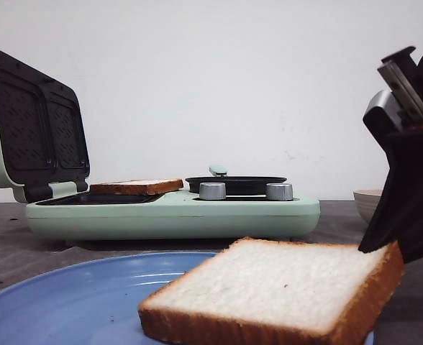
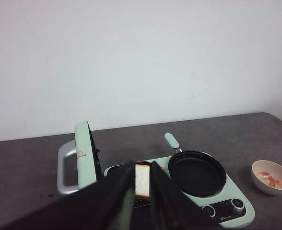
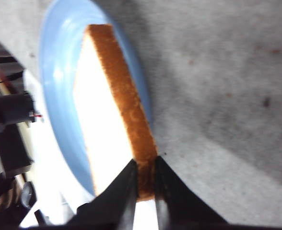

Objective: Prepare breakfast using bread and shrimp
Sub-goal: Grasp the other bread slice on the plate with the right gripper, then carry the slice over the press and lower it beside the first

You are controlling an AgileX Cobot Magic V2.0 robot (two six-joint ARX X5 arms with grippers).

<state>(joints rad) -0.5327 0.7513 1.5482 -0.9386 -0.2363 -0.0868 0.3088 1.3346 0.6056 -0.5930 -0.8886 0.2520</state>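
Right gripper [image 3: 145,189] pinches the near bread slice [image 1: 283,291] at its crust edge, fingers on both faces, over the blue plate [image 1: 67,302]. You are holding something light, soft and easily crushed; the golden crust looks like the firmest place to grip, so keep the squeeze gentle. A second slice [image 1: 136,187] lies on the open sandwich maker's [image 1: 175,215] grill plate, beside its black frying pan [image 2: 197,173]. Shrimp [image 2: 270,179] sit in a small bowl [image 2: 272,177] well apart. Your left gripper [image 2: 142,191] hovers in front of the maker, jaws narrowly apart, holding nothing.
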